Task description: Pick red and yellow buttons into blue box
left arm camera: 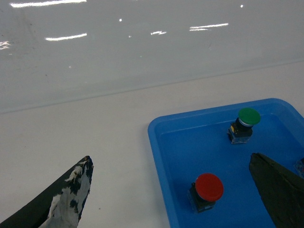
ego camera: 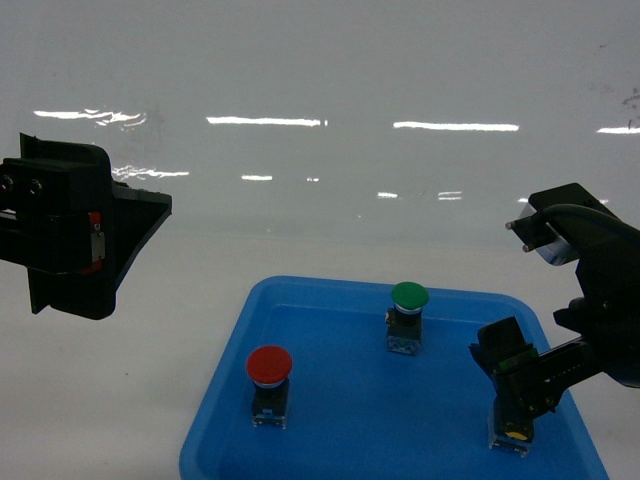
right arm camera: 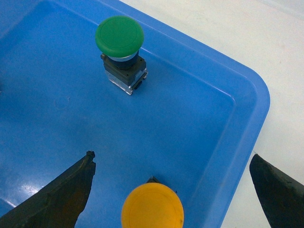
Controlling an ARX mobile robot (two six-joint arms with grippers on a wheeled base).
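Hovering over the shallow blue tray (ego camera: 330, 430), our right gripper (right arm camera: 173, 190) holds its jaws wide apart, empty, the yellow button (right arm camera: 152, 207) standing between them, the green button (right arm camera: 119, 35) beyond. Our left gripper (left arm camera: 175, 190), raised above the white worktop (left arm camera: 95, 118), spreads its jaws empty too, the red button (left arm camera: 209, 186) between them.

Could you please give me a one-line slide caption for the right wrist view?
Open right gripper straddling the yellow button in the shallow blue tray, green button beyond.

Red button (ego camera: 269, 366), yellow button (right arm camera: 152, 207) upright in tray (ego camera: 330, 295)
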